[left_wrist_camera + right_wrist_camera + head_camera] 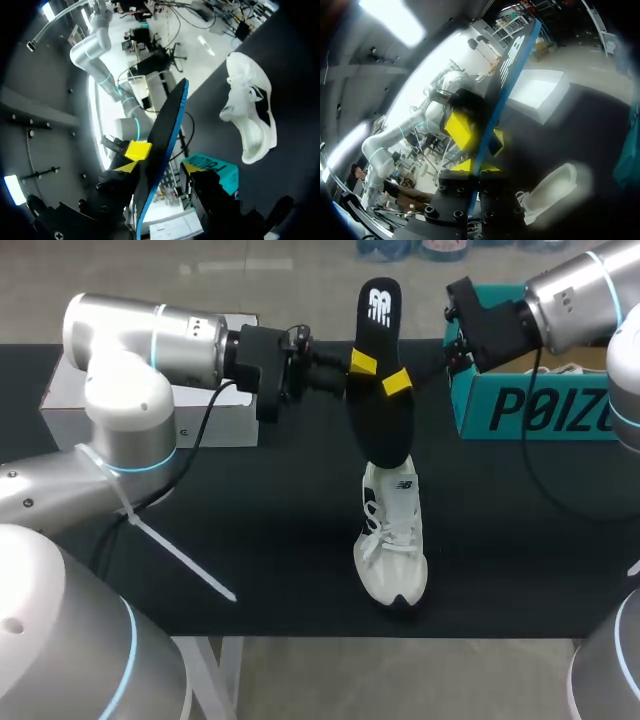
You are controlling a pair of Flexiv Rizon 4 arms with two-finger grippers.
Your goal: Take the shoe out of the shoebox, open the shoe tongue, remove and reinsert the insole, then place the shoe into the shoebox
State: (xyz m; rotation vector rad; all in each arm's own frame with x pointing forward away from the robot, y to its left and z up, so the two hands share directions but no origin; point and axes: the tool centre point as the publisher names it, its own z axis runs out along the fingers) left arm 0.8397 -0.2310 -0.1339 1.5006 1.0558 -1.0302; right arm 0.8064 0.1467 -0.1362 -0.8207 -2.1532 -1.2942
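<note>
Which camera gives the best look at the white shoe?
The head view: nearly the whole shoe shows from above, standing on its sole. The left wrist view catches it at a skewed angle; the right wrist view shows it blurred.

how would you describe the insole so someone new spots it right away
Start at the black table and find the white shoe sitting near its middle. Held up over the shoe's heel end, pinched in the left gripper, is the insole. It is the only flat black piece, with a white logo at its upper end.
</note>
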